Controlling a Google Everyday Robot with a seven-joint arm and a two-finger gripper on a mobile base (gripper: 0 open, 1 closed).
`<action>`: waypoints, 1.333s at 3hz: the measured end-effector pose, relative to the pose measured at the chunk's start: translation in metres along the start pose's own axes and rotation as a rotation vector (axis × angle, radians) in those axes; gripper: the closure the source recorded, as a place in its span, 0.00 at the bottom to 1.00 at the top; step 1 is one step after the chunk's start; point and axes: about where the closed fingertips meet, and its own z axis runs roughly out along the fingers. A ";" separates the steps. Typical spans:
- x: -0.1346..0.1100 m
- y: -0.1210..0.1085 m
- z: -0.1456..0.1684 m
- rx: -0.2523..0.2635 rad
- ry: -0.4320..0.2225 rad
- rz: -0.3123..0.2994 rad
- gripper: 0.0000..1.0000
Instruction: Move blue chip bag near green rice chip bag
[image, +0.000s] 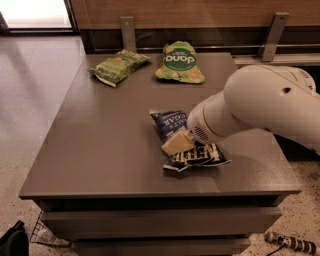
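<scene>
The blue chip bag (172, 122) lies crumpled on the dark table (100, 150), right of centre and towards the front edge. My gripper (177, 143), pale tan at the end of the white arm (260, 105), rests on the middle of the bag and hides part of it. The green rice chip bag (179, 62) lies flat at the back of the table, well apart from the blue bag.
An olive-green bag (117, 65) lies at the back left of the table. A wooden wall with metal brackets (272, 35) runs behind the table. Cables lie on the floor at the bottom right (290, 242).
</scene>
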 end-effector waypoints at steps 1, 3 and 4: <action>-0.002 0.000 -0.003 0.000 0.000 0.000 1.00; -0.003 -0.001 -0.003 0.000 0.000 0.000 1.00; -0.003 -0.001 -0.004 0.000 0.000 0.000 1.00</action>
